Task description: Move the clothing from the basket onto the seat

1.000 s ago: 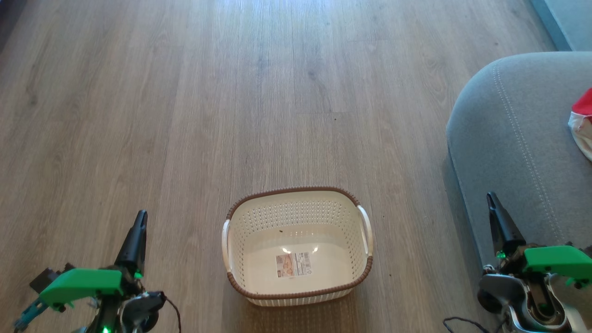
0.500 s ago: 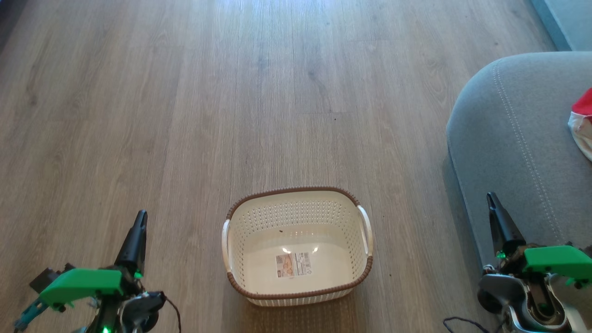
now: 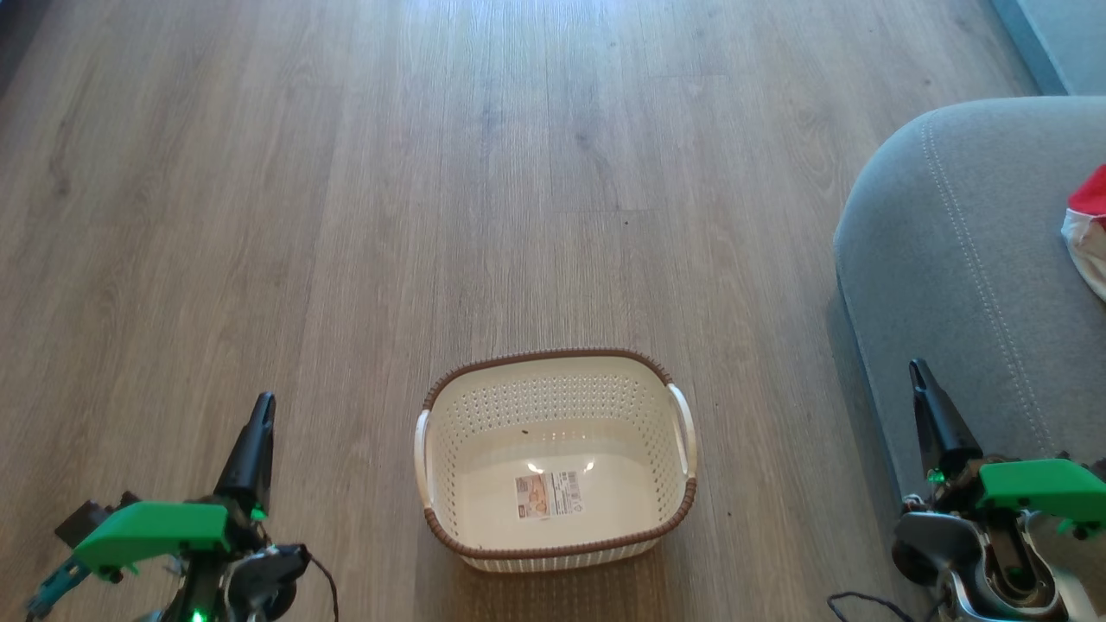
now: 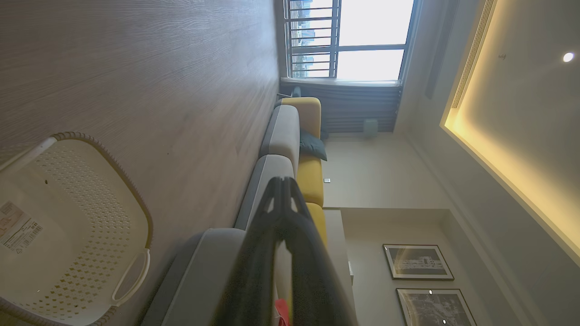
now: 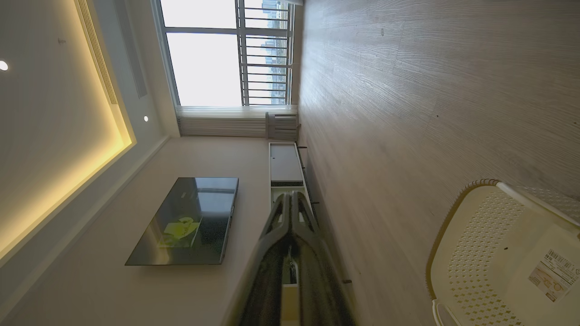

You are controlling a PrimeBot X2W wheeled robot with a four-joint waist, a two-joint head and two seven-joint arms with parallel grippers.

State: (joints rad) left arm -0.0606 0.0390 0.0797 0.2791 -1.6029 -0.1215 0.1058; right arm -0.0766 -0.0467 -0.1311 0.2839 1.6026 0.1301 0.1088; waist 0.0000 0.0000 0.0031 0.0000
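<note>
The cream perforated basket (image 3: 449,449) with its brown braided rim stands on the wood floor at lower centre, holding nothing but a paper label (image 3: 548,494). On the grey sofa (image 3: 950,259) at the right lies red and white clothing (image 3: 1090,226), cut off by the frame edge. My left gripper (image 3: 262,404) is shut at the lower left, left of the basket. My right gripper (image 3: 916,370) is shut at the lower right, beside the sofa's front. The basket (image 4: 68,217) also appears in the left wrist view with the sofa (image 4: 199,276), and the basket (image 5: 498,253) in the right wrist view.
Wood floor (image 3: 432,173) stretches ahead of the basket. The left wrist view looks along the sofa row with yellow cushions (image 4: 310,176) toward a window (image 4: 349,38). In the right wrist view a television (image 5: 186,222) and a low cabinet (image 5: 285,165) stand by the wall.
</note>
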